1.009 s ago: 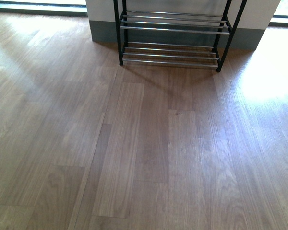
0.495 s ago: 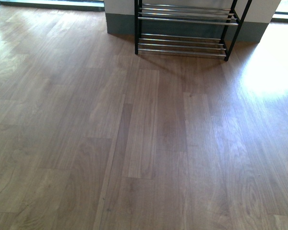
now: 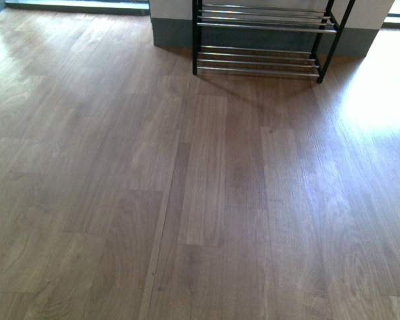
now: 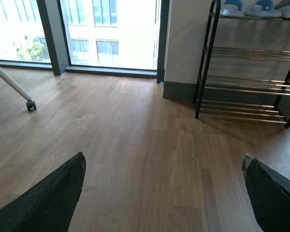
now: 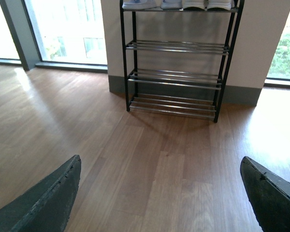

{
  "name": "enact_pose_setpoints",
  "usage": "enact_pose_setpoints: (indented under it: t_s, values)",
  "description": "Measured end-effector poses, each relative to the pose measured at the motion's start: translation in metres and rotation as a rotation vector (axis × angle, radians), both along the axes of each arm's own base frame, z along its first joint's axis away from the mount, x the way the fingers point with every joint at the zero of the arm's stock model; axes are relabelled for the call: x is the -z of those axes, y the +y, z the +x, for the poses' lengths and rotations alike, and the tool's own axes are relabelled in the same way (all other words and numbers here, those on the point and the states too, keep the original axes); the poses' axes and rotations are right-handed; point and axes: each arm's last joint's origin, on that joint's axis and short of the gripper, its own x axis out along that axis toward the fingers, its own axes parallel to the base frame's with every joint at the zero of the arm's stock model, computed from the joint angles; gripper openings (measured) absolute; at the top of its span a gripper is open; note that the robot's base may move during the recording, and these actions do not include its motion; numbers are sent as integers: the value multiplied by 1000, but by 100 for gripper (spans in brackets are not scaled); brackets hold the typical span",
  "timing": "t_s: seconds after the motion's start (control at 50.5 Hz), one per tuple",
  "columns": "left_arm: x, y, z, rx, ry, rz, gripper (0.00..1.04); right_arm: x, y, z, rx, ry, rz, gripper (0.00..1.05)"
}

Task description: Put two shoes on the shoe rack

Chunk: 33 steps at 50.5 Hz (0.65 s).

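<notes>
The shoe rack (image 3: 260,27) is a black frame with chrome bars, standing against a white wall at the far end of the wood floor. It also shows in the left wrist view (image 4: 246,53) and the right wrist view (image 5: 176,47). Its lower tiers are bare. The grey knit sneakers are not in view. My left gripper (image 4: 163,159) is open and empty above the bare floor. My right gripper (image 5: 160,159) is open and empty too, facing the rack from a distance. Neither arm shows in the front view.
Several pale shoes (image 5: 193,5) sit on the rack's top tier, also seen in the left wrist view (image 4: 253,7). A white pole on a caster (image 4: 31,104) stands on the floor by the tall windows (image 4: 111,34). A grey skirting (image 5: 241,94) runs under the wall.
In the front view the rack has slid up and to the right and looks a little smaller. More floor shows in front of it.
</notes>
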Motion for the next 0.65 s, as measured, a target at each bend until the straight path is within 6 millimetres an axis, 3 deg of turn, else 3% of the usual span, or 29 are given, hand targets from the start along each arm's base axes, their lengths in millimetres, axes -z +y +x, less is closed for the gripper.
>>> enact_pose_setpoints:
  t_s: [0.653]
  values:
    - [0, 0, 0, 0, 0, 0, 95, 0, 0, 0, 0, 0, 0, 95]
